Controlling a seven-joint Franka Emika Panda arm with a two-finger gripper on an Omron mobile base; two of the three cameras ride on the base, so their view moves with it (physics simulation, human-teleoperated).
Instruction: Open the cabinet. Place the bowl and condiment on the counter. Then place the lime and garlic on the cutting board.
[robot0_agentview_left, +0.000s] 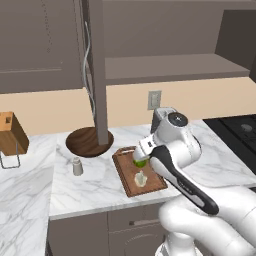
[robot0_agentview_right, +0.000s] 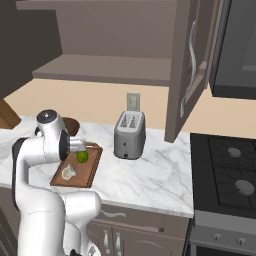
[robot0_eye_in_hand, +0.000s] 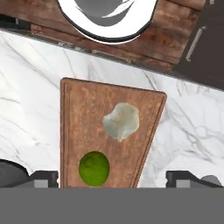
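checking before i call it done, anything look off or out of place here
Nothing stands out. The lime and garlic lie on the cutting board, the bowl and condiment stand upright on the counter, and the cabinet door hangs open.

White arm bent sharply at the elbow, forearm angled down. Hand (robot0_eye_in_hand: 112, 178) points straight down, low. Fingers (robot0_eye_in_hand: 43, 178) set wide apart, one at each side, nothing clasped between them.

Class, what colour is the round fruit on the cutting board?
Bright green: the lime, clearest in the hand view.
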